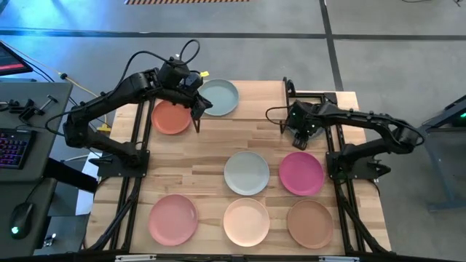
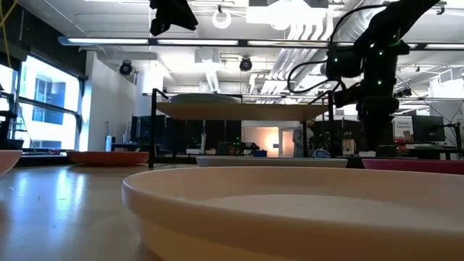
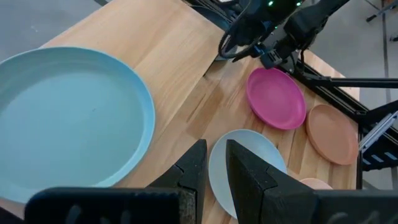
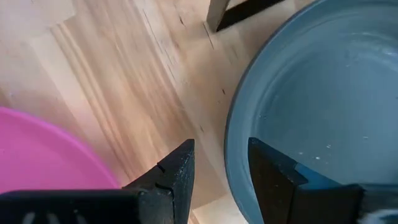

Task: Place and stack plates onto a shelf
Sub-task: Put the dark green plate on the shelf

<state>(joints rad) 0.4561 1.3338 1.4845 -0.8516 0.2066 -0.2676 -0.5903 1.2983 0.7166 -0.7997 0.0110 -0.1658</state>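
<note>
The shelf (image 1: 255, 102) stands at the table's far side with a pale mint plate (image 1: 218, 97) lying flat on its wooden top. My left gripper (image 3: 216, 162) hovers above that plate's near edge, open by a narrow gap, with nothing between its fingers. My right gripper (image 4: 221, 165) points down by the shelf's right end, open. Its fingers stand on either side of the rim of a dark grey plate (image 4: 323, 99) that lies on the table. Whether they touch the rim I cannot tell. A magenta plate (image 4: 43, 155) lies just beside it.
An orange plate (image 1: 169, 118) lies at the shelf's left end. On the tabletop rest a sage green plate (image 1: 247, 172), the magenta plate (image 1: 301, 173) and, along the near edge, pink (image 1: 173, 219), cream (image 1: 246, 221) and tan-brown (image 1: 310, 223) plates. Bare wood lies at mid-left.
</note>
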